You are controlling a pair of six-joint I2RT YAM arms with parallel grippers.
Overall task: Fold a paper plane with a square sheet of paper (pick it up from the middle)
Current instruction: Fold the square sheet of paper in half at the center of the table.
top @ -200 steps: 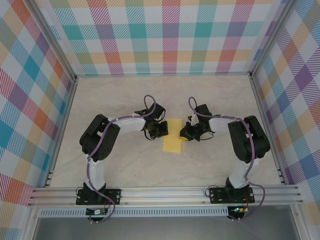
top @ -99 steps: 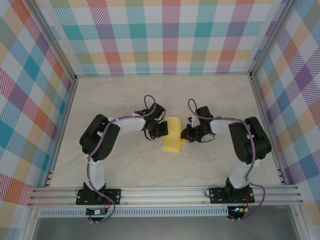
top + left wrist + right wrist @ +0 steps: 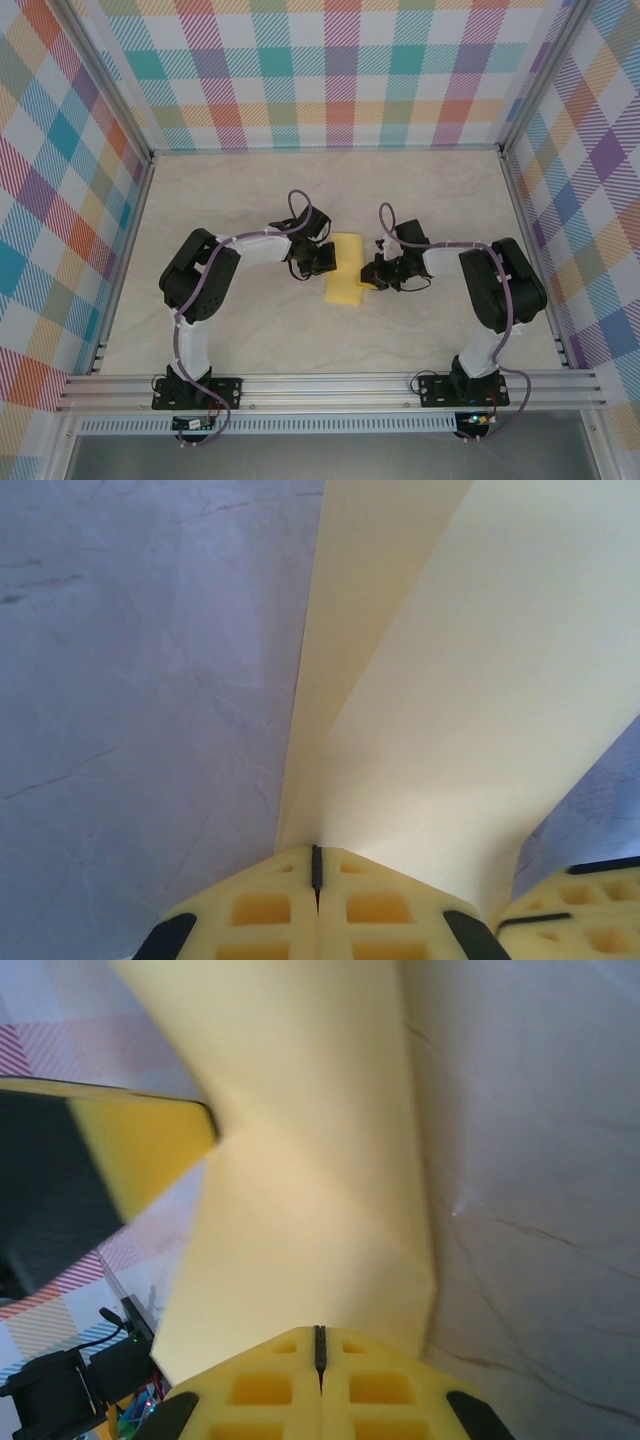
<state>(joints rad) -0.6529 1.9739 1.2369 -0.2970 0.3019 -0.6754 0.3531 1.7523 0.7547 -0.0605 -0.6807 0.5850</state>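
The square sheet of paper (image 3: 346, 270) is pale yellow and lies doubled over between my two grippers, on the middle of the table. My left gripper (image 3: 326, 261) is shut on its left edge. In the left wrist view the paper (image 3: 470, 680) runs straight out from the shut left gripper (image 3: 316, 868) with a long crease beside it. My right gripper (image 3: 368, 279) is shut on the right edge. The right wrist view shows the bent sheet (image 3: 300, 1190) rising from the shut right gripper (image 3: 320, 1358). The paper plane is not formed.
The beige marbled table (image 3: 250, 330) is walled by checked panels on three sides (image 3: 330, 80). A metal rail (image 3: 330, 388) carries both arm bases along the near edge. The other arm's yellow finger (image 3: 130, 1150) shows at the left of the right wrist view.
My right gripper has shifted towards the near edge, still holding the paper. The sheet's far edge has hardly changed. The left gripper has stayed put.
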